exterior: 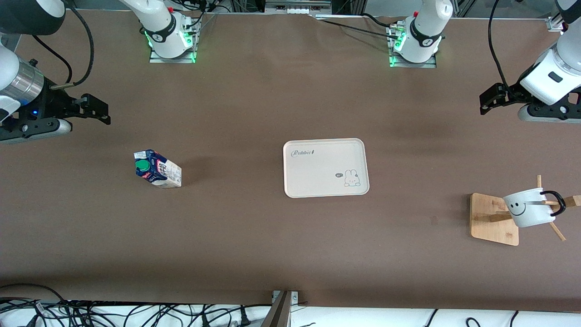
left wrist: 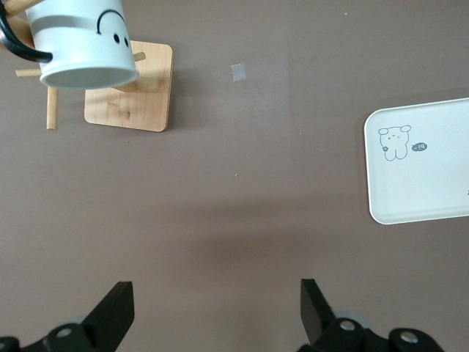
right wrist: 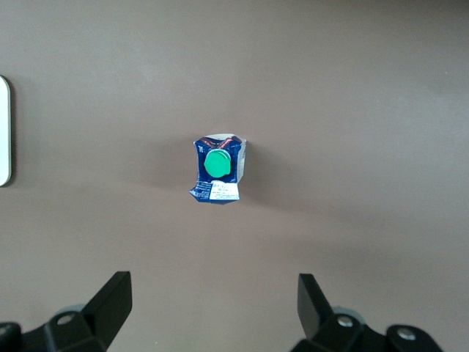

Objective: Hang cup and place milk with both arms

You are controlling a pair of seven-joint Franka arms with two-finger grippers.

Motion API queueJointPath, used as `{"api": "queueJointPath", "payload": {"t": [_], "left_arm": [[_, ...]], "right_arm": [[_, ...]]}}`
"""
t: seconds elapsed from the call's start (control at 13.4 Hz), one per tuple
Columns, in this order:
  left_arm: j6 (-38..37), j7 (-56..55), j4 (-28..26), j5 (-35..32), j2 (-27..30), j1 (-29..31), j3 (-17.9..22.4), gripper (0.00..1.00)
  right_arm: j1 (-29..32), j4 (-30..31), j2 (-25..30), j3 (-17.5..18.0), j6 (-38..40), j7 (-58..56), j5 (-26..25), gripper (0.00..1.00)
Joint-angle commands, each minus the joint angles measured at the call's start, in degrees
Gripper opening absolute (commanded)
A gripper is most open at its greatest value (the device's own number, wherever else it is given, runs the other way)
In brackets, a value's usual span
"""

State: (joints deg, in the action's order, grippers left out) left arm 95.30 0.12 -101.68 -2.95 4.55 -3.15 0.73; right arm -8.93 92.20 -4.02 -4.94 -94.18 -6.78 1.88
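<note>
The cup [exterior: 526,209], a white mug with a black handle and smiley face, hangs by its handle on a peg of a wooden rack [exterior: 492,222] at the left arm's end of the table. It also shows in the left wrist view [left wrist: 84,44]. The milk [exterior: 156,169], a blue and white carton with a green cap, stands upright on the table at the right arm's end, and shows in the right wrist view [right wrist: 218,170]. My left gripper [exterior: 486,103] [left wrist: 216,293] is open and empty, up over bare table. My right gripper [exterior: 100,111] [right wrist: 212,286] is open and empty, over the table beside the milk.
A cream tray [exterior: 324,167] with a rabbit drawing lies flat at the middle of the table; its edge shows in both wrist views [left wrist: 425,191] [right wrist: 4,132]. The rack's square base [left wrist: 132,95] rests on the table. Cables lie along the table's edge nearest the front camera.
</note>
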Motion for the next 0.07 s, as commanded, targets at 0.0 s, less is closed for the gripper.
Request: {"api": "queueJointPath", "payload": {"t": [0.0], "left_arm": [[-1.96, 0.05, 1.83, 0.84, -0.86, -0.11, 0.06, 1.00]], "right_arm": [[-0.12, -0.18, 0.33, 0.20, -0.21, 0.45, -1.00, 1.00]]}}
